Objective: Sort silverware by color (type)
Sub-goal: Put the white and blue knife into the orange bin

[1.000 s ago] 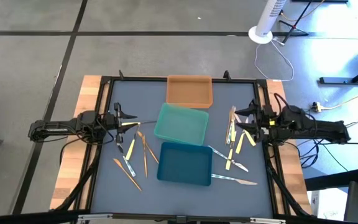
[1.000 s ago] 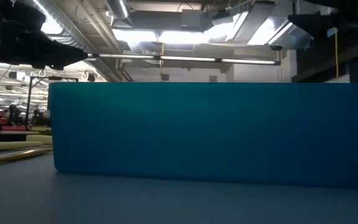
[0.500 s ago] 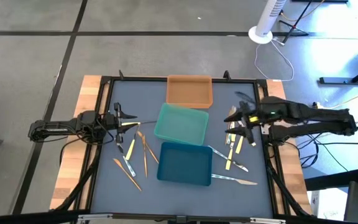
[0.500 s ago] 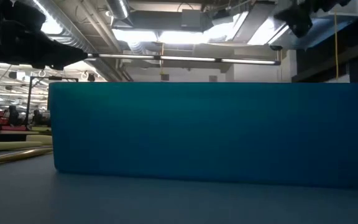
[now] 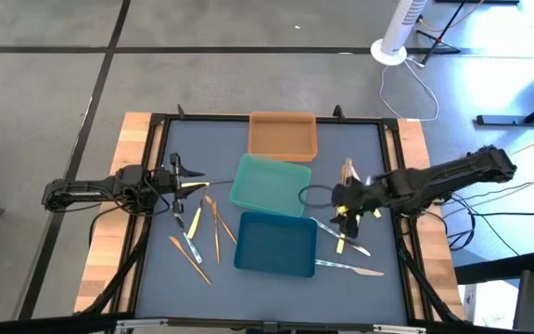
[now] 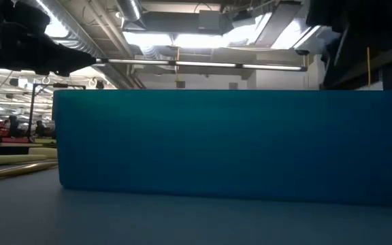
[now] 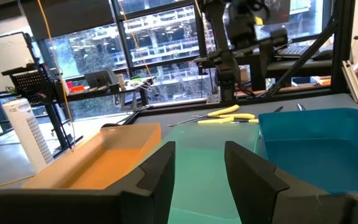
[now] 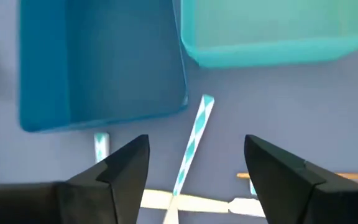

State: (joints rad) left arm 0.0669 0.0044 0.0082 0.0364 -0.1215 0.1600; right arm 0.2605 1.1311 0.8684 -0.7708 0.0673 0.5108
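While the right gripper (image 5: 341, 206) hovers with jaws apart above the slim silverware (image 5: 346, 234) lying on the grey worktop (image 5: 378, 158) beside the dark blue rectangular tray (image 5: 276, 243), the left gripper (image 5: 176, 183) waits open. These light, stiff, flat pieces probably slide; pinching mid-handle seems safest.

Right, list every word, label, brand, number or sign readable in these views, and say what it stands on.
None can be read.
Rectangular orange plastic tray, teal-green plastic tray and dark blue plastic tray: no markings.
Slim utensils: no print visible.
Whiteboard beyond the table in the left wrist view: anything on it is too small to read.
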